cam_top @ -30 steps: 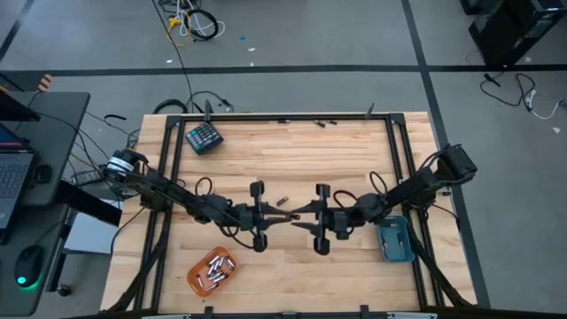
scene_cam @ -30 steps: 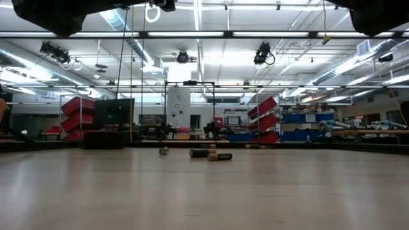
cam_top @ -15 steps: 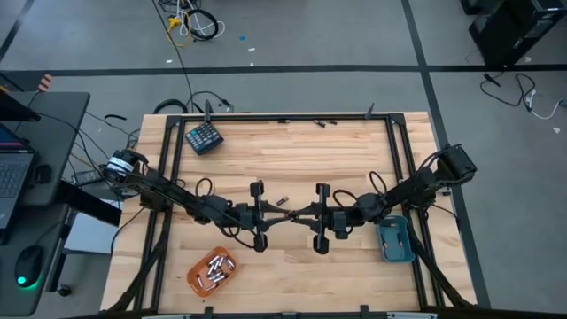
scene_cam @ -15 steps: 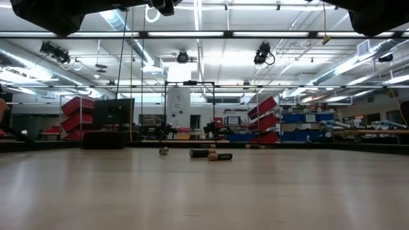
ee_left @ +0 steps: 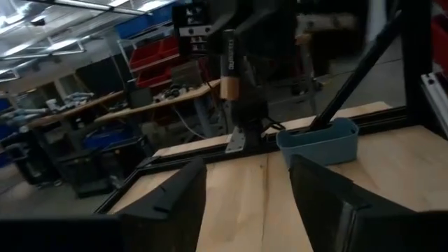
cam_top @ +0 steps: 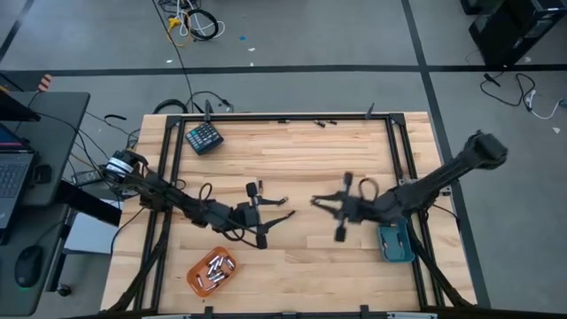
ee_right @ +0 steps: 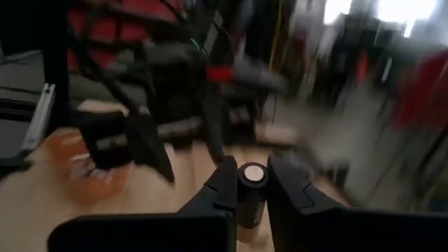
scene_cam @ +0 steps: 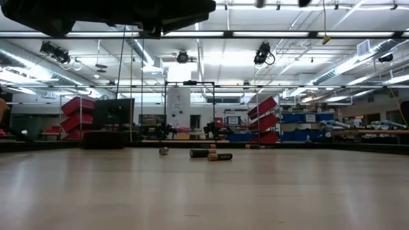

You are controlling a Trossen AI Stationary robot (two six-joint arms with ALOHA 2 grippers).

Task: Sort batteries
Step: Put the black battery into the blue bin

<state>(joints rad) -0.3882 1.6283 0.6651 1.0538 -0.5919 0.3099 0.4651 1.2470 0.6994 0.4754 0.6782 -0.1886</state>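
My right gripper (cam_top: 317,203) hangs over the middle of the table, shut on one battery (ee_right: 252,183). My left gripper (cam_top: 285,209) faces it a little to the left, open, with nothing between its fingers (ee_left: 183,196). In the left wrist view the held battery (ee_left: 229,73) shows farther off, about upright. An orange tray (cam_top: 211,270) with several batteries lies near the front left. A blue tray (cam_top: 393,241) sits at the right. Three loose batteries (scene_cam: 209,154) lie on the wood farther back. My right gripper pinches the battery's body (ee_right: 250,199) between its two fingers, which point about level toward the table's left. The battery's pale end (ee_right: 252,173) faces the wrist camera. It stands roughly upright across the fingers, lifted clear of the table.
A dark teal keypad-like block (cam_top: 204,137) lies at the far left of the table. A few small batteries (cam_top: 326,122) rest by the far rail. Black frame rails (cam_top: 399,159) run along the table's sides. The wood between the trays is bare.
The two grippers met tip to tip over the table's middle. My left gripper has opened and let go of the battery. My right gripper has shut on it, then drawn back toward the table's right edge, with its wrist turning.
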